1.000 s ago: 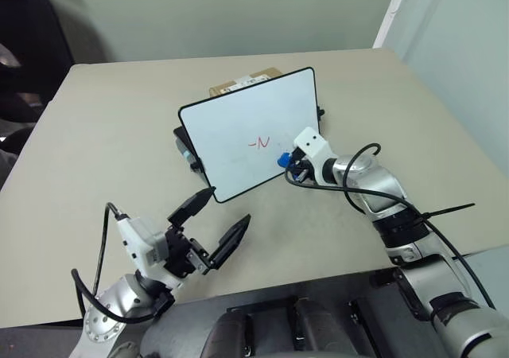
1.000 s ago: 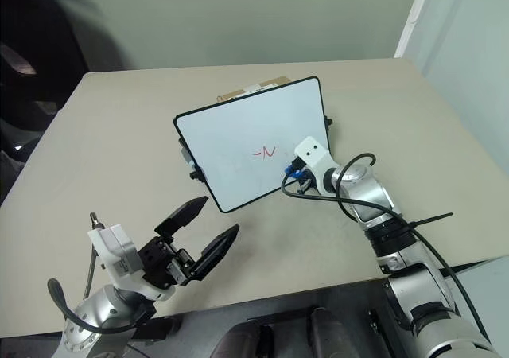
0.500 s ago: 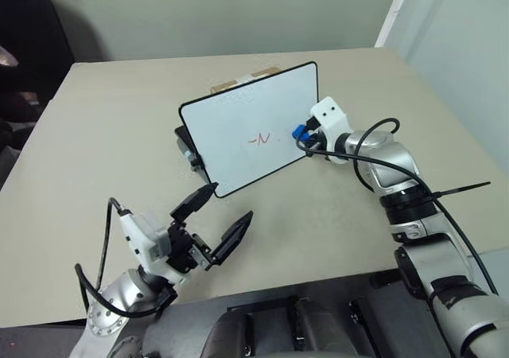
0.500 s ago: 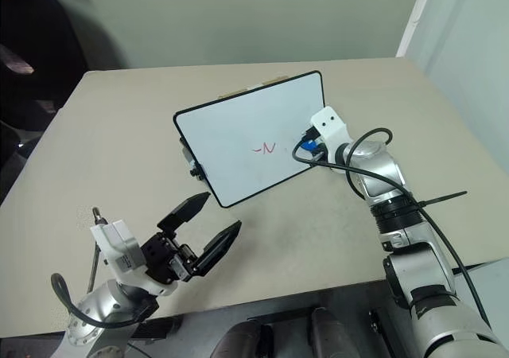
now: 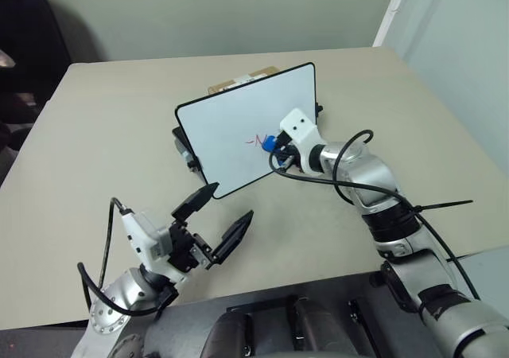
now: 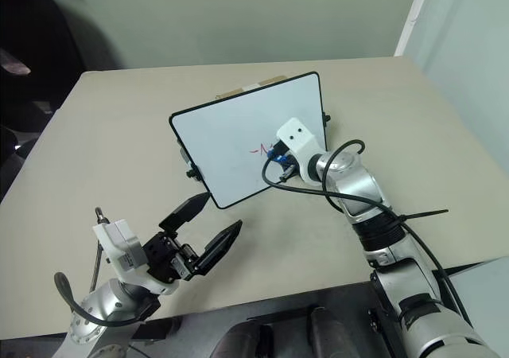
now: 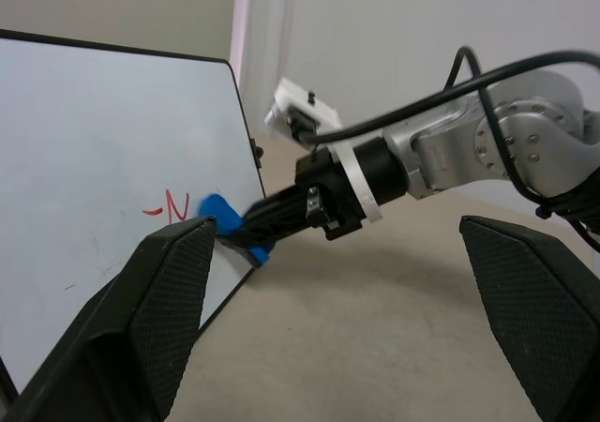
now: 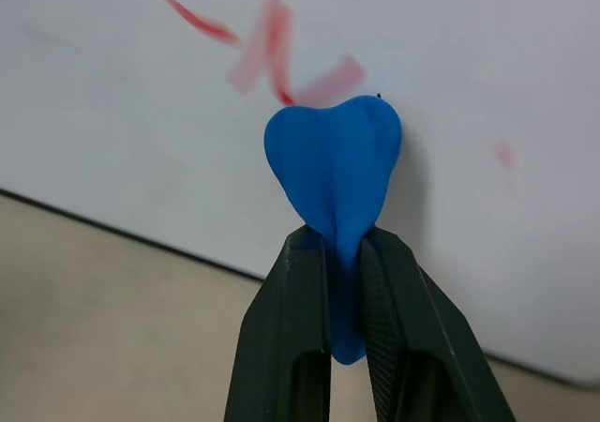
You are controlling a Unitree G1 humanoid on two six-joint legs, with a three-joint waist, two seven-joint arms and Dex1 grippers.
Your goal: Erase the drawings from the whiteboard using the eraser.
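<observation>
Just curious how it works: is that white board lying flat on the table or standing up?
Tilted up. The whiteboard leans back, its lower edge on the table; a cardboard box sits behind it.

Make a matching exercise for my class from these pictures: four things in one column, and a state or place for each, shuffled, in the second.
Things
1. eraser
2. left gripper
3. drawings
4. whiteboard

States or places
A. open, holding nothing, hanging above the table in front of the board
B. propped at a tilt on the table
C. pinched between the right gripper's fingers, tip at the board
D. red strokes on the white surface

Pairs: 1-C, 2-A, 3-D, 4-B
</observation>
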